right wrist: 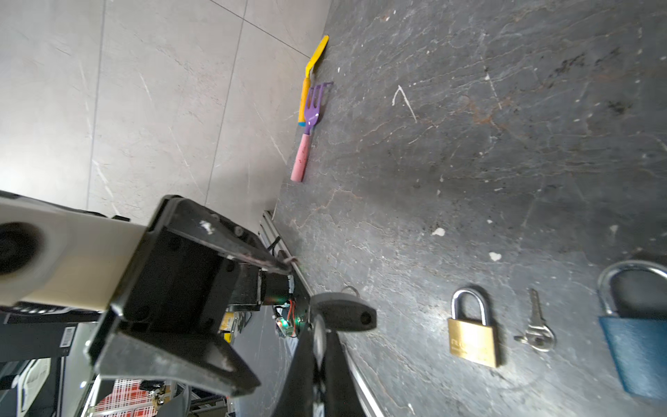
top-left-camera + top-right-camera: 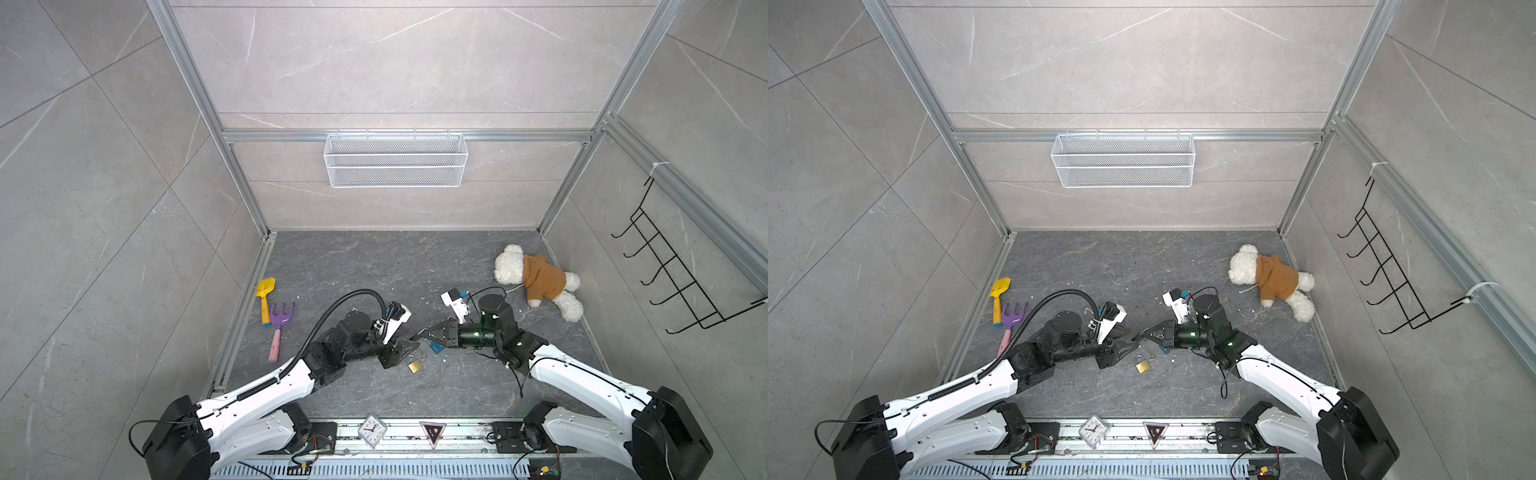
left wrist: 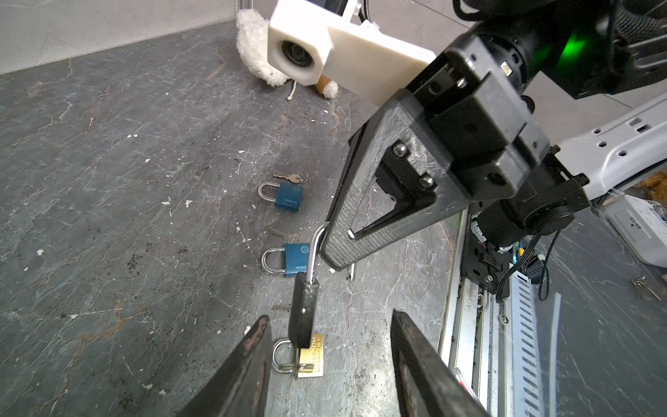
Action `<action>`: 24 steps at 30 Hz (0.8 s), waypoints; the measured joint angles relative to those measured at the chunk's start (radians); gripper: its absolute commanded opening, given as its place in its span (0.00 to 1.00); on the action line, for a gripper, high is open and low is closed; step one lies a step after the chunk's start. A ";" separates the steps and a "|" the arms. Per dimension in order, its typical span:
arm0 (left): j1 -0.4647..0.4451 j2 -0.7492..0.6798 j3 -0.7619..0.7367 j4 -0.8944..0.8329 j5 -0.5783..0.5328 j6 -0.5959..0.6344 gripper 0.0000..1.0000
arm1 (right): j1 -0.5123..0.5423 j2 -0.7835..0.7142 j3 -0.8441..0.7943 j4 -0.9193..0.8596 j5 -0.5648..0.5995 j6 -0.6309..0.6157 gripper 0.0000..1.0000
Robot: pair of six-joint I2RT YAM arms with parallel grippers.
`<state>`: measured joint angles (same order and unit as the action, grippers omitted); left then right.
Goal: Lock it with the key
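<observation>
Nearest the left wrist camera are the left pincer's [image 3: 330,316] two dark fingers [image 3: 252,364], spread apart and gripping nothing. Just past their tips hangs the black padlock [image 3: 304,314], edge-on and clear of the table [image 3: 108,216]. It dangles by its steel shackle [image 3: 315,249], on which the right pincer [image 3: 330,254] is closed. Below it lie a brass padlock [image 3: 313,355], two blue padlocks [image 3: 287,195] and loose keys [image 3: 291,177].

From the right wrist view, the black body juts sideways from the closed fingertips. It is small, flat and round-cornered. A single key [image 1: 537,332] lies between the brass lock and a blue one.

In both top views the two pincers meet tip to tip near the middle front of the table, just above the brass padlock [image 2: 414,366].

Neither pincer appears to hold a key, so the step in hand looks like presenting the lock. The next move likely calls for the free left pincer to grip and turn the key already in the black padlock's bottom. Whether the shackle is snapped home cannot be told.
</observation>
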<state>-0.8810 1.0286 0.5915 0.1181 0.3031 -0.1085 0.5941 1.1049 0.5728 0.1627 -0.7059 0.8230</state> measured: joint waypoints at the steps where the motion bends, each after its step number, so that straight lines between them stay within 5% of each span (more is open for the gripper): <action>1: 0.000 0.005 0.000 0.005 0.005 -0.004 0.52 | 0.000 -0.011 -0.001 0.006 -0.003 0.006 0.00; 11: 0.000 0.068 0.000 0.044 0.016 -0.031 0.31 | 0.000 -0.084 -0.014 0.025 -0.018 0.048 0.00; 24: 0.000 0.072 -0.007 0.095 0.044 -0.057 0.17 | -0.002 -0.086 -0.031 0.077 -0.020 0.071 0.00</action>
<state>-0.8810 1.1011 0.5846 0.2131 0.3470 -0.1658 0.5919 1.0191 0.5419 0.2394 -0.7261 0.8940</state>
